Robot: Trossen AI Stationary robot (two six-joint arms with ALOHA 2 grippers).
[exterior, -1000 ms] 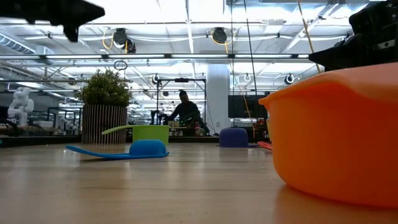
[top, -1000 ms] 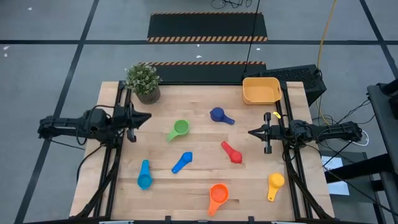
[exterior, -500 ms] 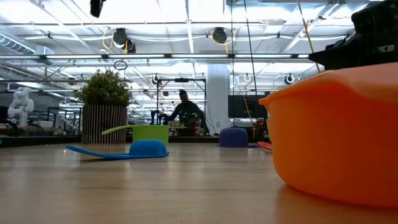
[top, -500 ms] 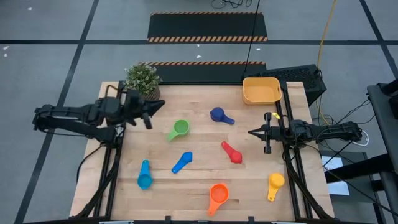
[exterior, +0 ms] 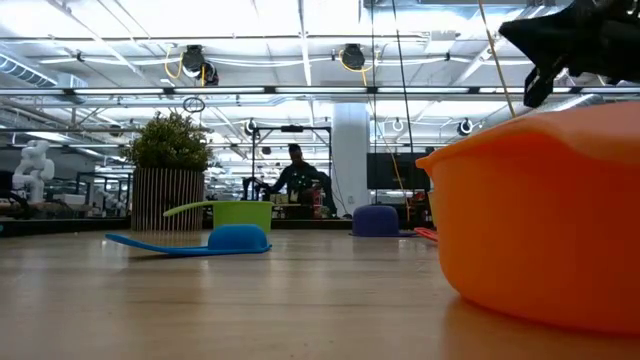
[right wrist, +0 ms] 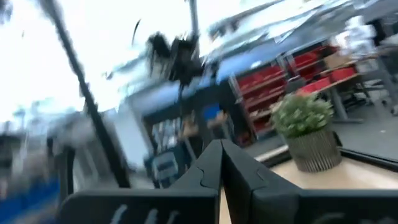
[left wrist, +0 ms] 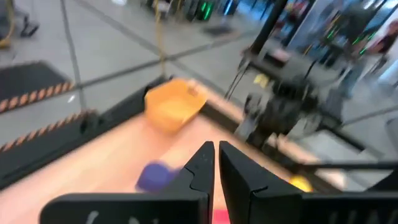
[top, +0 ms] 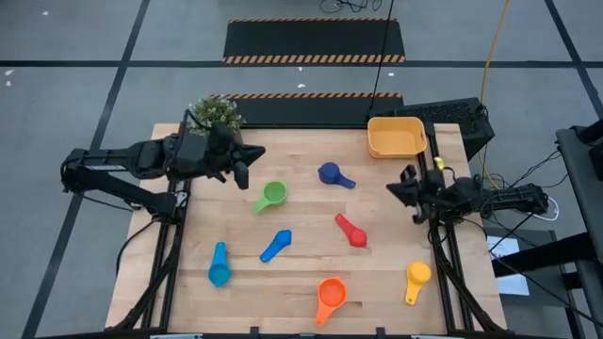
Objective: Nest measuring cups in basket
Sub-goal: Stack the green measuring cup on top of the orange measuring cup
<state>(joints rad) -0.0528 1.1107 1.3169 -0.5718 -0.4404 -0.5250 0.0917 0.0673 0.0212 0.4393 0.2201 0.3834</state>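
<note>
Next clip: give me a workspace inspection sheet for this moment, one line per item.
Surface: wooden table, bare between items.
Job's things: seven measuring cups apart on the table: green, dark blue, red, blue, teal, orange, yellow; basket holds nothing, far right corner.
Clutter: potted plant, far left.
Grippers: left gripper shut, near the plant; right gripper shut, below the basket.
Cables: yellow cable on the floor.
Surroundings: person in the background.
</note>
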